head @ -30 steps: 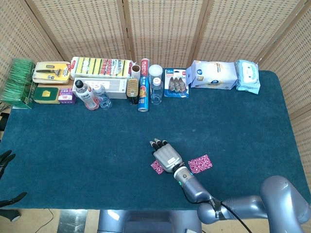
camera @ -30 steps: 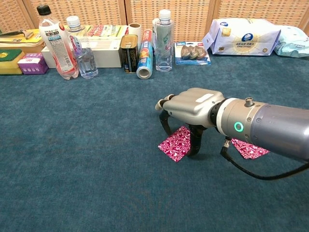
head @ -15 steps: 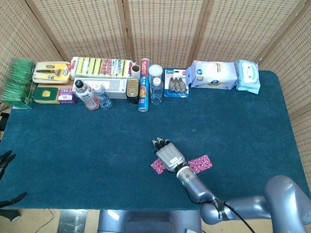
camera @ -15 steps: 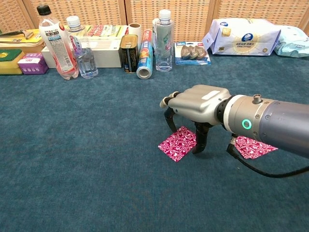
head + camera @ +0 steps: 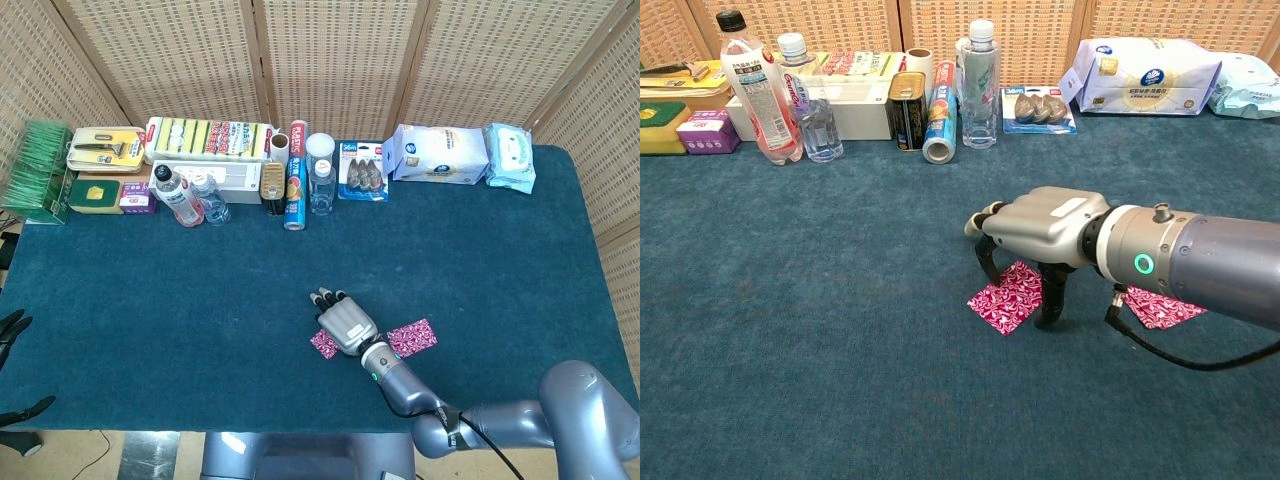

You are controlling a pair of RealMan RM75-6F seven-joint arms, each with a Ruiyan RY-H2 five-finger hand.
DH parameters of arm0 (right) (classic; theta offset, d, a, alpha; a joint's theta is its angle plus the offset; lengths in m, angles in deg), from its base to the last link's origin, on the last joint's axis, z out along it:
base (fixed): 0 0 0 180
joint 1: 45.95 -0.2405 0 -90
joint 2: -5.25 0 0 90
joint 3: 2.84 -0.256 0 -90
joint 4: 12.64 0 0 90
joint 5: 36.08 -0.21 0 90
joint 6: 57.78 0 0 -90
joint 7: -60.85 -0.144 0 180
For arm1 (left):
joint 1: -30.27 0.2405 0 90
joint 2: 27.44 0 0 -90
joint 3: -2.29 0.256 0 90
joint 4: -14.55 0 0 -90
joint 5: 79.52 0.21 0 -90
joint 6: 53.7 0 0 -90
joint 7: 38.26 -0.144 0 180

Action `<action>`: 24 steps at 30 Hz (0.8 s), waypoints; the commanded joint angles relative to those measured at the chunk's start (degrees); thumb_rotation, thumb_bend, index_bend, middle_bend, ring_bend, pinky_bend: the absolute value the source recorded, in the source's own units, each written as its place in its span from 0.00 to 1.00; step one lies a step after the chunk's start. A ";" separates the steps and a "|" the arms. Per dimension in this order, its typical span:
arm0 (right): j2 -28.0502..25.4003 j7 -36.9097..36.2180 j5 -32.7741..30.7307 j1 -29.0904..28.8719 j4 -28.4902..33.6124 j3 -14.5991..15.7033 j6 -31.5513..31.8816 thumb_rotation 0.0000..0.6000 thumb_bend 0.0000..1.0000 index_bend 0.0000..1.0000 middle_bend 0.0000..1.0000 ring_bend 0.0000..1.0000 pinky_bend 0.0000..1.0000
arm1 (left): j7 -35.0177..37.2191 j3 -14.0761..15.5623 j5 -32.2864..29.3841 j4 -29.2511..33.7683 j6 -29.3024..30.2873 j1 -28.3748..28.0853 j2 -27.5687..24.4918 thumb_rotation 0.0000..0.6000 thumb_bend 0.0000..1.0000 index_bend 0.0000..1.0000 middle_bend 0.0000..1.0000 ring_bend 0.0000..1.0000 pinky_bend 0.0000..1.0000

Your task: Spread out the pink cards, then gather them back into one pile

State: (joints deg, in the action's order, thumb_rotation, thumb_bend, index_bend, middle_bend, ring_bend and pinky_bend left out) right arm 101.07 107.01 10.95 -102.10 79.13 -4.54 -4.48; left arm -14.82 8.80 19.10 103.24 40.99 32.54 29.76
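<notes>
With the right hand [image 5: 1040, 235] arched fingers-down, holding nothing, over the lower-centre pink card [image 5: 1006, 297], press lightly and slide it toward the second card [image 5: 1160, 308]

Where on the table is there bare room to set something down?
The wide blue cloth left of the right hand is free, as is the stretch right of the second pink card. The back edge is crowded, from the green box to the wipes packs.

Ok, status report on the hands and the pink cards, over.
Right hand over left pink card, fingertips down. Second card apart. Left hand idle at edge.
</notes>
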 commanded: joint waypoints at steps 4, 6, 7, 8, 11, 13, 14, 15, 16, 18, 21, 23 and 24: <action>0.10 -1.31 1.53 0.09 -0.69 0.16 -0.61 1.00 0.10 0.39 0.08 0.05 0.19 | -0.12 0.02 0.02 0.06 0.01 0.03 0.04 1.00 0.07 0.00 0.00 0.00 0.00; 0.14 -1.47 1.67 0.13 -0.85 0.20 -0.64 1.00 0.10 0.38 0.08 0.05 0.19 | -0.12 0.02 -0.01 0.06 -0.02 0.03 0.04 1.00 0.07 0.00 0.00 0.00 0.00; 0.14 -1.55 1.76 0.15 -0.95 0.23 -0.66 1.00 0.10 0.38 0.08 0.05 0.19 | -0.13 0.02 0.01 0.06 -0.03 0.01 0.04 1.00 0.07 0.00 0.00 0.00 0.00; 0.14 -1.60 1.83 0.16 -0.99 0.24 -0.68 1.00 0.10 0.37 0.08 0.05 0.19 | -0.13 0.02 0.02 0.06 -0.04 0.00 0.03 1.00 0.07 0.00 0.00 0.00 0.00; 0.11 -1.56 1.95 0.16 -1.16 0.32 -0.70 1.00 0.10 0.36 0.08 0.05 0.19 | -0.08 0.02 -0.01 0.07 -0.09 -0.02 0.00 1.00 0.07 0.00 0.00 0.00 0.00; 0.15 -1.63 1.97 0.17 -1.23 0.33 -0.75 1.00 0.10 0.36 0.08 0.05 0.19 | 0.00 -0.01 -0.04 0.08 -0.06 -0.02 -0.01 1.00 0.07 0.00 0.00 0.00 0.00; 0.17 -1.61 1.96 0.16 -1.27 0.35 -0.78 1.00 0.10 0.36 0.08 0.05 0.19 | 0.01 -0.01 -0.04 0.06 -0.06 -0.02 -0.01 1.00 0.07 0.00 0.00 0.00 0.00; 0.19 -1.58 1.97 0.15 -1.31 0.37 -0.81 1.00 0.10 0.36 0.08 0.05 0.20 | 0.02 0.00 -0.02 0.05 -0.06 -0.03 -0.02 1.00 0.07 0.00 0.00 0.00 0.00; 0.21 -1.57 1.99 0.13 -1.33 0.38 -0.84 1.00 0.10 0.36 0.08 0.05 0.20 | 0.05 0.00 -0.02 0.05 -0.07 -0.03 -0.02 1.00 0.07 0.00 0.00 0.00 0.00; 0.30 -1.67 2.06 0.12 -1.36 0.37 -0.92 1.00 0.10 0.36 0.08 0.05 0.20 | 0.04 -0.02 -0.06 0.06 -0.07 -0.03 -0.02 1.00 0.07 0.00 0.00 0.00 0.00; 0.41 -1.87 2.29 0.14 -1.38 0.33 -0.96 1.00 0.10 0.36 0.08 0.05 0.20 | 0.06 -0.01 -0.03 0.07 -0.07 -0.03 -0.02 1.00 0.07 0.00 0.00 0.00 0.00; 0.48 -1.96 2.43 0.13 -1.37 0.30 -0.98 1.00 0.10 0.36 0.08 0.05 0.20 | 0.05 -0.01 -0.01 0.05 -0.06 -0.03 -0.02 1.00 0.07 0.00 0.00 0.00 0.00; 0.50 -1.98 2.47 0.13 -1.38 0.28 -0.98 1.00 0.10 0.36 0.08 0.05 0.20 | 0.07 0.00 -0.01 0.05 -0.07 -0.04 -0.02 1.00 0.07 0.00 0.00 0.00 0.00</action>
State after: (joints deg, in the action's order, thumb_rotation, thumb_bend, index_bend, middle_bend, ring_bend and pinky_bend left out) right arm 101.57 105.03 13.42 -101.97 77.76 -4.27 -5.46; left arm -14.75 8.80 19.09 103.29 40.92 32.51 29.74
